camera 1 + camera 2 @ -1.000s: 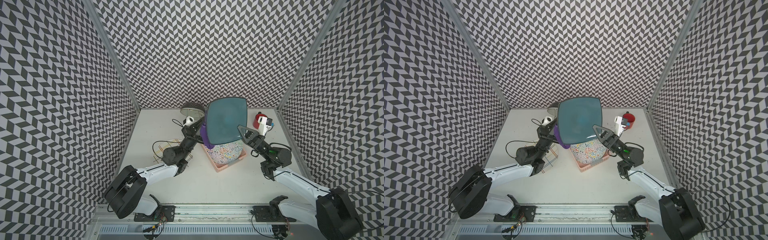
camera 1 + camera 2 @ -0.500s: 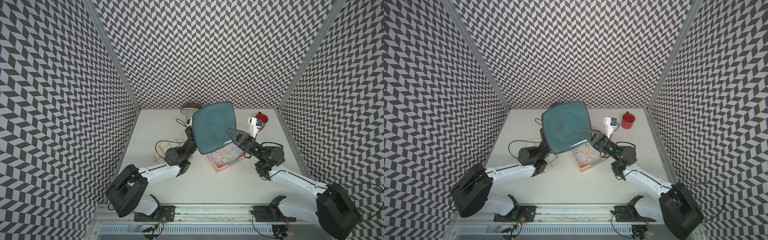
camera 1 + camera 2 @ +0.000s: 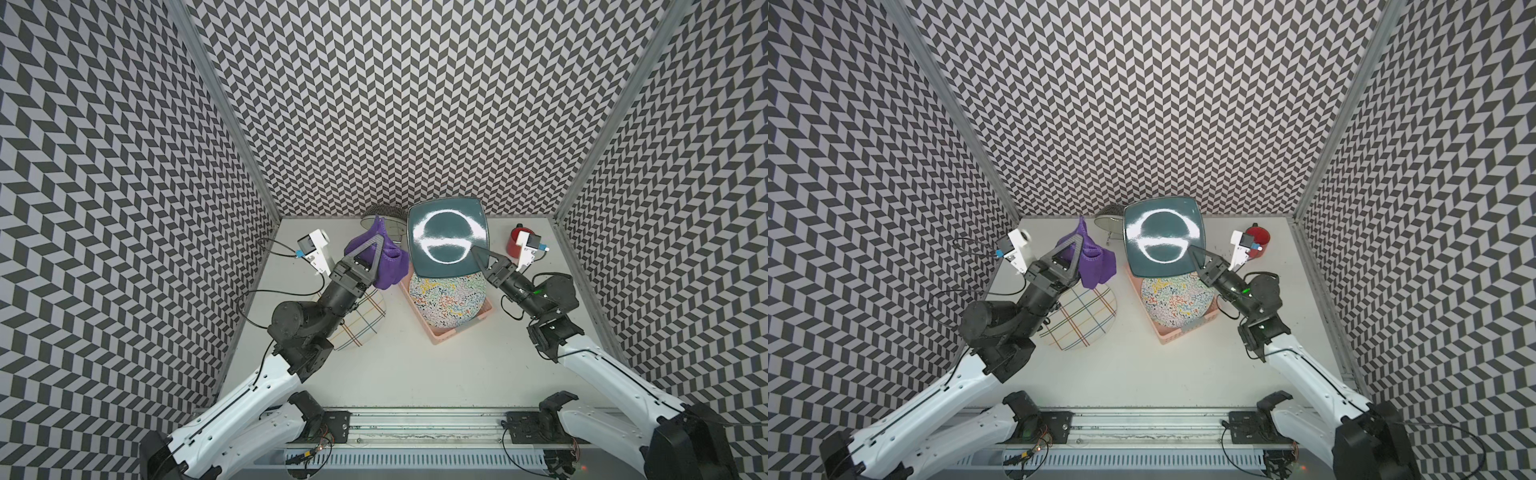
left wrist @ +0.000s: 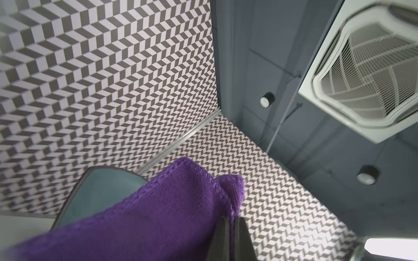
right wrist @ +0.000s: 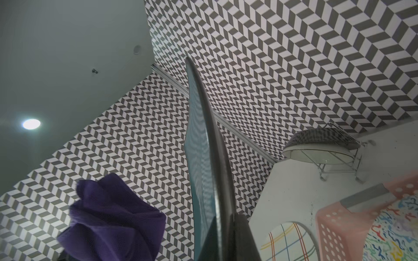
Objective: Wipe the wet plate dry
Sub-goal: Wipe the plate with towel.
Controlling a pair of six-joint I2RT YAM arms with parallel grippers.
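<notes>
Plate (image 3: 446, 243), teal and square, is held up off the tabletop (image 3: 415, 374) at upper centre of a top view, face tilted toward the camera. Your right pincer (image 3: 476, 253) pinches its lower right rim. Expect it to be stiff, glazed, slippery and breakable, so grip only the rim. Your left pincer (image 3: 377, 243), just left of it, is clamped on a soft purple cloth (image 3: 390, 268). Glare hides any droplets, and the back face is unseen.

Glossy dark teal square plate (image 3: 446, 226), white ring-shaped glare, upper centre of frame. Solid purple cloth (image 3: 390, 270) just left of it. Lower left, plaid plate (image 3: 1088, 320): white, red-yellow-blue-green lines. Below teal one, squiggle plate (image 3: 446, 301): white, multicolour scribbles. Pale pink basket (image 3: 436, 337). Red cup (image 3: 512, 247), right. Grey-white chevron walls (image 3: 374, 104). Off-white table (image 3: 395, 374).
</notes>
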